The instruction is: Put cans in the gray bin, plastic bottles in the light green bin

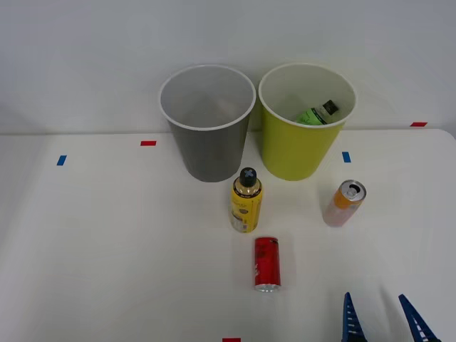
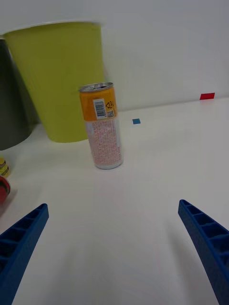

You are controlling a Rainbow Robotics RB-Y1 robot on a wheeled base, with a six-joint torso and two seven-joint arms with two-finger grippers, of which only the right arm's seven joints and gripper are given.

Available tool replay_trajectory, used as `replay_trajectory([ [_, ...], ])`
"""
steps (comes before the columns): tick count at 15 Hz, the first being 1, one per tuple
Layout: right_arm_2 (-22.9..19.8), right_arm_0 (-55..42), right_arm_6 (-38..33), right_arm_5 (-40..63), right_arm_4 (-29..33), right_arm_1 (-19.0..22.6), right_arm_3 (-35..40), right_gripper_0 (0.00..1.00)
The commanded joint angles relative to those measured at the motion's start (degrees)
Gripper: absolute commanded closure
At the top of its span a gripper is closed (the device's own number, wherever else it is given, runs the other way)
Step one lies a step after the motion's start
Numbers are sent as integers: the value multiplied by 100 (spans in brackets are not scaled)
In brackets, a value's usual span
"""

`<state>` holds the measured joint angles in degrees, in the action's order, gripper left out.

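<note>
Meanwhile, our right gripper (image 1: 382,318) hangs released, ribbed blue fingers (image 2: 21,243) spread, the upright orange-and-pink metal can (image 2: 102,126) at its 12 o'clock. We see the bright green plastic bottle (image 1: 316,113) inside the yellow-green round bin (image 1: 296,146); the slim red can (image 1: 266,263) lies at the yellow bottle's (image 1: 246,202) 5 o'clock.

The claw (image 1: 385,319) has two blue, ribbed, tapered fingers (image 2: 208,243).

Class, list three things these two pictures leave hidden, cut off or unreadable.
1. Green bottle, front view: its lower part is hidden by the light green bin's wall.
2. Red can, wrist view: cut off by the picture's edge.
3. Yellow bottle, front view: its label print is too small to read.
</note>
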<state>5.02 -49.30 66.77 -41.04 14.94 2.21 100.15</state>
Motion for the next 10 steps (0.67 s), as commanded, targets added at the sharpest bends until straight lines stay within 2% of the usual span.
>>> replay_trajectory([
  [1, 96, -18, 108, -9, 106, 7, 4, 6],
  [10, 105, -97, 319, -106, -52, 7, 4, 6],
])
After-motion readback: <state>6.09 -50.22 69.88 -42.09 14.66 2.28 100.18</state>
